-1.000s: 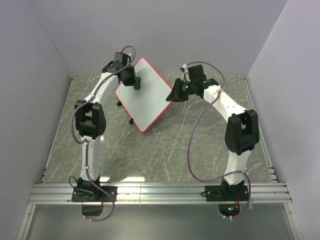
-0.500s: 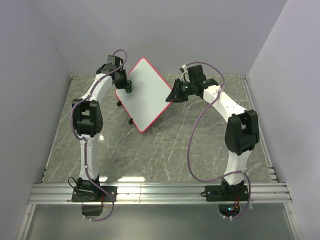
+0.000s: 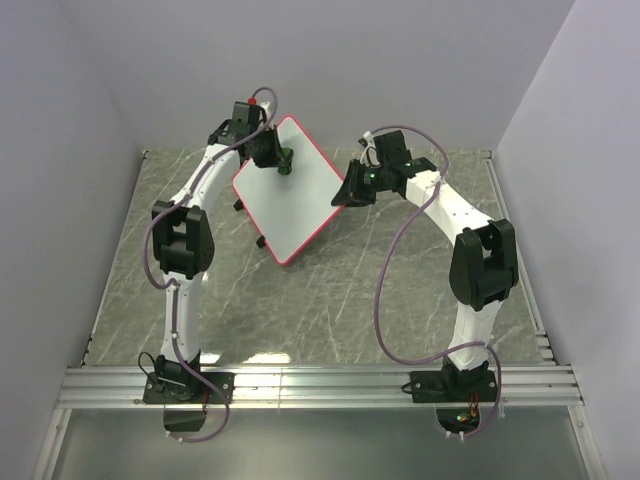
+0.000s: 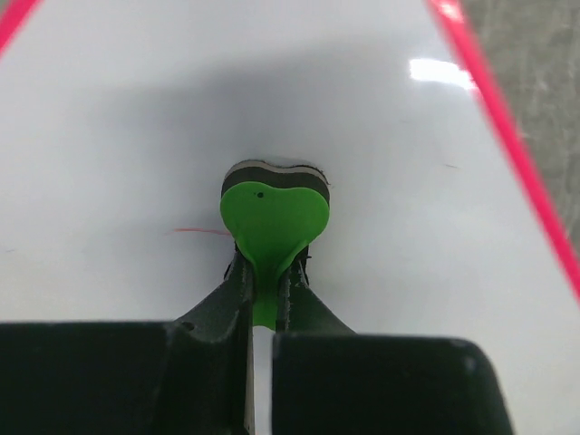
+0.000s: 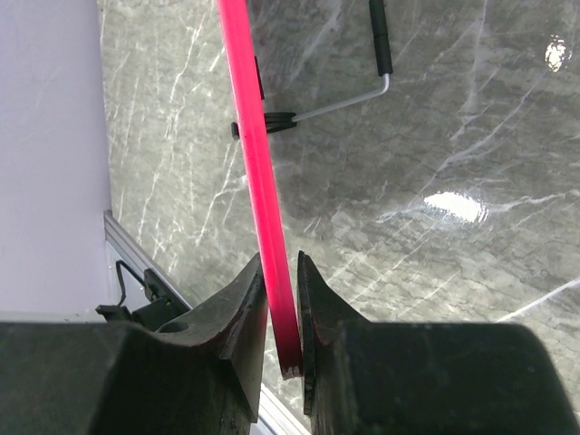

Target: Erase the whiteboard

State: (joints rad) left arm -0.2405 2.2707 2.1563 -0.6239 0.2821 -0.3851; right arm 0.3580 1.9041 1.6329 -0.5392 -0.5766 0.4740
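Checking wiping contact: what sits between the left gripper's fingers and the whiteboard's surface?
A small green eraser, clamped in the left gripper, with its dark pad toward the whiteboard. The left wrist view shows this.

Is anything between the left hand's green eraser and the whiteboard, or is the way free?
Nothing visible stands between them. The left hand is shut on the green eraser, whose dark pad appears to rest on the whiteboard, beside a faint red mark. The right hand clamps the board's red rim.

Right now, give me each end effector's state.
Left end effector: shut on the small green heart-shaped eraser.
Right end effector: shut on the edge of the flat white red-rimmed whiteboard.
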